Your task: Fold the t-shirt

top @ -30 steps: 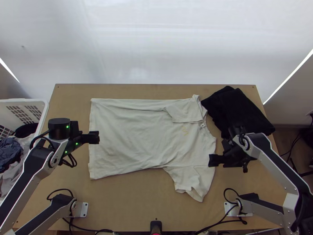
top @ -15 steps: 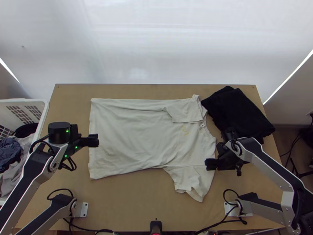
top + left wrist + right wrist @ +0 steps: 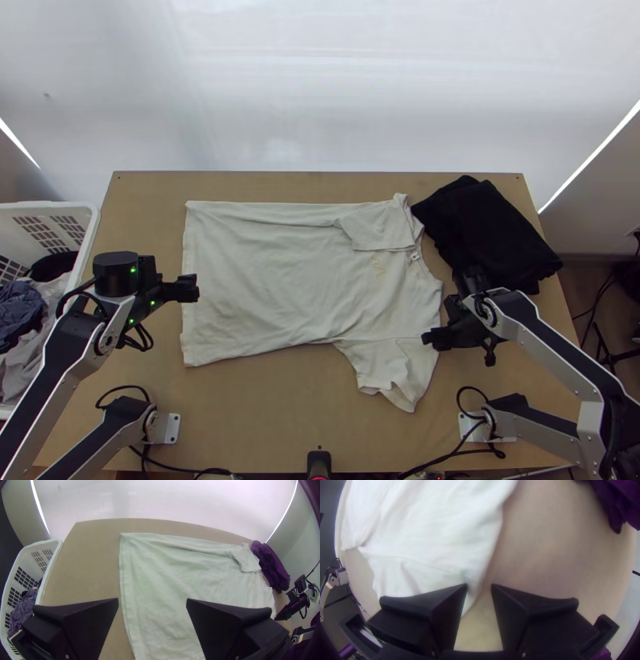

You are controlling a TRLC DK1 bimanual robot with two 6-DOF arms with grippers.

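The pale t-shirt (image 3: 280,272) lies spread sideways, its hem at the left and collar at the right. Its far sleeve (image 3: 376,228) is folded in over the body; the near sleeve (image 3: 392,372) points toward the near edge. My left gripper (image 3: 189,289) is above the hem; in the left wrist view the left gripper (image 3: 152,603) stands wide open, the hem beyond its fingers. My right gripper (image 3: 430,339) is at the shirt's right edge by the near sleeve. In the right wrist view the right gripper (image 3: 479,588) is open, the shirt edge (image 3: 471,596) between its fingers, not clamped.
Folded black cloth (image 3: 488,232) lies at the table's far right, close to the collar. A white basket (image 3: 90,220) holding clothes stands left of the table. Bare tabletop (image 3: 280,408) stretches along the near side of the shirt.
My right gripper has lowered slightly at the shirt's edge, and its fingers are closing. The left gripper has barely moved. The shirt has stayed put.
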